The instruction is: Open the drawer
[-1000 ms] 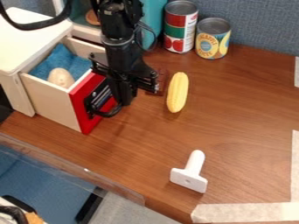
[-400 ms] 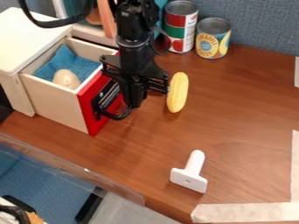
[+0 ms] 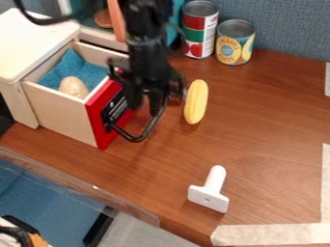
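Observation:
The gripper (image 3: 145, 105) hangs blurred just in front of the drawer's red face, its fingers apart, close above the black handle (image 3: 135, 138). That handle stands out from the red front (image 3: 105, 138) as a curved loop, partly behind the gripper. The drawer (image 3: 59, 113) is pulled well out of the white-topped cabinet (image 3: 29, 41) at the left. Inside it lie a blue cloth (image 3: 60, 74) and a pale egg-shaped object (image 3: 73, 87).
A yellow corn cob (image 3: 196, 102) lies close to the gripper's right. Two cans, one red and green (image 3: 198, 30) and one with a yellow label (image 3: 234, 43), stand at the back. A white T-shaped tool (image 3: 209, 192) lies near the front.
The drawer has slid further out to the right, mostly between the two earlier frames. The gripper moved right with it, and its fingers have since parted. The handle loop now juts out further.

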You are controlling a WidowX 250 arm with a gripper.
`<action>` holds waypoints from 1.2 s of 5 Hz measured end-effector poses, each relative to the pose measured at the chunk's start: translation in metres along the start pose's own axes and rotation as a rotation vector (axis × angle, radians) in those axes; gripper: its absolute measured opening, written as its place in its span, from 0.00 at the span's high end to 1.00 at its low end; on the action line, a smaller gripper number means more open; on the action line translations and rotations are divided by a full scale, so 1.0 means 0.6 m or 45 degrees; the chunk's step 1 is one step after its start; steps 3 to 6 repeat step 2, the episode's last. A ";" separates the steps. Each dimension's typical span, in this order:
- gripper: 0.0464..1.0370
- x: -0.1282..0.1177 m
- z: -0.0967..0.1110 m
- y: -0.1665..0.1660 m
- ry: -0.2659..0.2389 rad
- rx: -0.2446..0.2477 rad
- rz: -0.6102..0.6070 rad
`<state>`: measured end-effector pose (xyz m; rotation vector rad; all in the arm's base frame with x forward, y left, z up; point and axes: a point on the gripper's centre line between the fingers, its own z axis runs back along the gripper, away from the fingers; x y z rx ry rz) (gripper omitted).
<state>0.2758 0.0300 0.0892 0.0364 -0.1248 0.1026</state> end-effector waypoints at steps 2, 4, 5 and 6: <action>0.03 -0.025 0.078 0.055 -0.129 0.002 0.036; 0.03 -0.025 0.078 0.055 -0.129 0.002 0.036; 0.03 -0.025 0.078 0.055 -0.129 0.002 0.036; 0.03 -0.025 0.078 0.055 -0.129 0.002 0.036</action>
